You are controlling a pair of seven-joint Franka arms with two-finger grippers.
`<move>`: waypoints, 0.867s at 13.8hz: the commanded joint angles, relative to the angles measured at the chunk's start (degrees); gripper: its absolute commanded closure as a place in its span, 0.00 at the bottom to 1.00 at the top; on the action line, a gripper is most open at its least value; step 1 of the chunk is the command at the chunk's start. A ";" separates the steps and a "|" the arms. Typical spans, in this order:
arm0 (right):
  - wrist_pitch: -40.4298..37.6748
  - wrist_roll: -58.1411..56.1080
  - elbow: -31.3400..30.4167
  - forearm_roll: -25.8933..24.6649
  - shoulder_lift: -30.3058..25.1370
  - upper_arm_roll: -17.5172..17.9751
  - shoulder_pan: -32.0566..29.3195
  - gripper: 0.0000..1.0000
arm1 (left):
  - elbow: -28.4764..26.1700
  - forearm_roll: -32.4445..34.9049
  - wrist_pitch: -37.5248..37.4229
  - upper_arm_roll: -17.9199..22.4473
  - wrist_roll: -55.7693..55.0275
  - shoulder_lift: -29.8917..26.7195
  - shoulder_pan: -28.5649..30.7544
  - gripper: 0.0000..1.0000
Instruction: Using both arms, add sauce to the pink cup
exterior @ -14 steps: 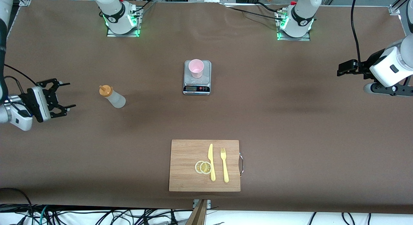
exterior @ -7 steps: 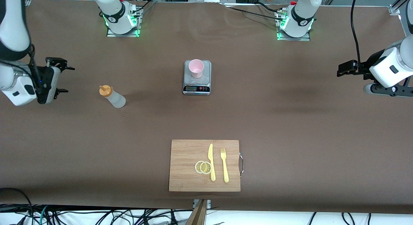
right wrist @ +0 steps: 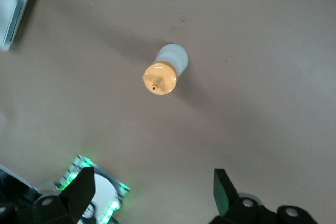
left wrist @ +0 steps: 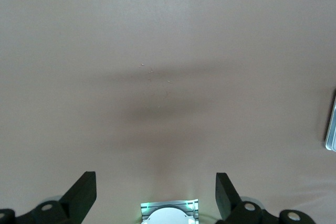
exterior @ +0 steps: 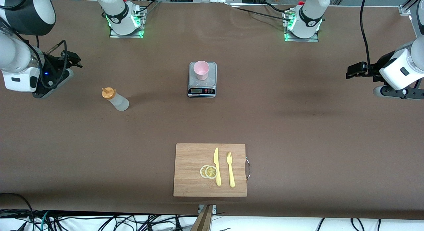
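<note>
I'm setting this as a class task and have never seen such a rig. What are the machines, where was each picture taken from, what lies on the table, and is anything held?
Two white jointed robot arms stand at a brown table. One picture looks down from a high camera facing them; the other two come from cameras on each arm's wrist.

On the table: a small translucent squeeze bottle with an orange cap, upright toward the right arm's end; a pale-pink plastic cup standing on a grey kitchen scale; and, nearer the camera, a wooden cutting board carrying two lemon slices, a yellow knife and a yellow fork.

Nothing is held. The right pincer is open above the table near the bottle. The left pincer is open over bare table at its own end, waiting.
</note>
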 commanded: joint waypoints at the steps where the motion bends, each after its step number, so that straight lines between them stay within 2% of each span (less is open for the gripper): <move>1: 1.11 13.47 -1.41 -1.08 -2.40 -0.27 0.66 0.00 | 1.63 0.82 -0.32 -0.04 1.36 0.77 -0.01 0.00; 5: 1.80 23.00 0.71 -0.47 -2.14 -0.53 -0.82 0.00 | 1.63 0.73 -0.32 -0.04 1.36 0.77 0.17 0.00; 8: 2.86 30.19 0.62 -0.73 -4.07 -0.53 -1.27 0.00 | 1.63 0.73 -0.32 -0.04 1.36 0.95 0.17 0.00; 12: 2.16 30.32 0.62 -0.38 -5.83 -0.62 -2.24 0.00 | 1.63 0.73 -0.32 -0.04 1.36 1.04 0.26 0.00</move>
